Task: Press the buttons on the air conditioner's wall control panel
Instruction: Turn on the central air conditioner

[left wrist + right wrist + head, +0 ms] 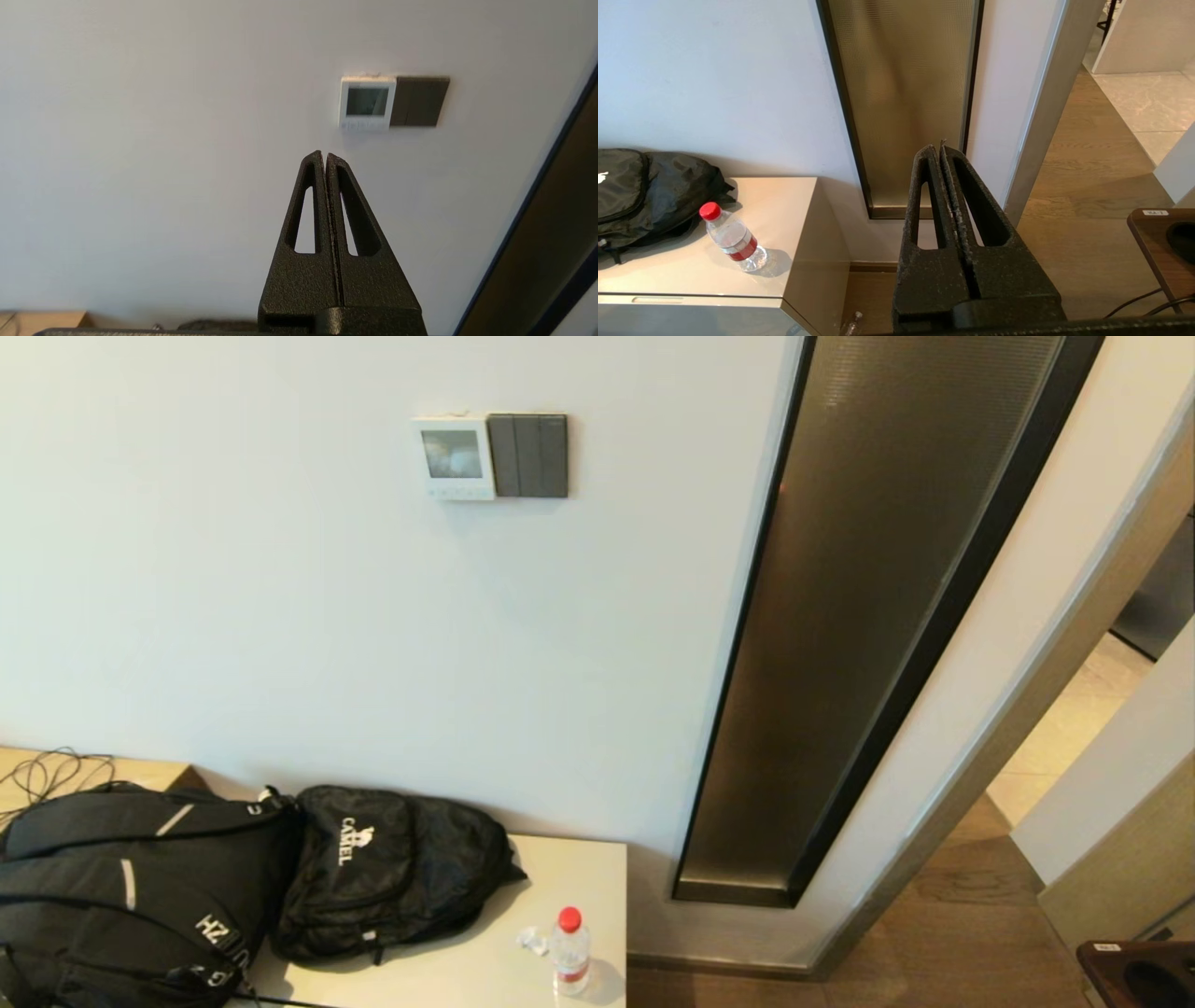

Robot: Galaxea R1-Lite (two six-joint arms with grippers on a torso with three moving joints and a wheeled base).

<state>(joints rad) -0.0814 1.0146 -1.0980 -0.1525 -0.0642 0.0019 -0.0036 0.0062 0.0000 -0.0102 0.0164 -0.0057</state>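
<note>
The white air conditioner control panel (454, 457) with a small screen hangs on the white wall, with a row of small buttons (459, 493) under the screen. It also shows in the left wrist view (366, 102). My left gripper (324, 155) is shut and empty, pointing at the wall below the panel and well short of it. My right gripper (937, 148) is shut and empty, held low facing the bronze wall strip. Neither gripper shows in the head view.
A dark grey switch plate (528, 455) adjoins the panel's right side. A bronze vertical wall strip (868, 616) runs to the right. Below, a beige cabinet (569, 868) holds two black backpacks (373, 873) and a red-capped water bottle (569, 952). A doorway opens at right.
</note>
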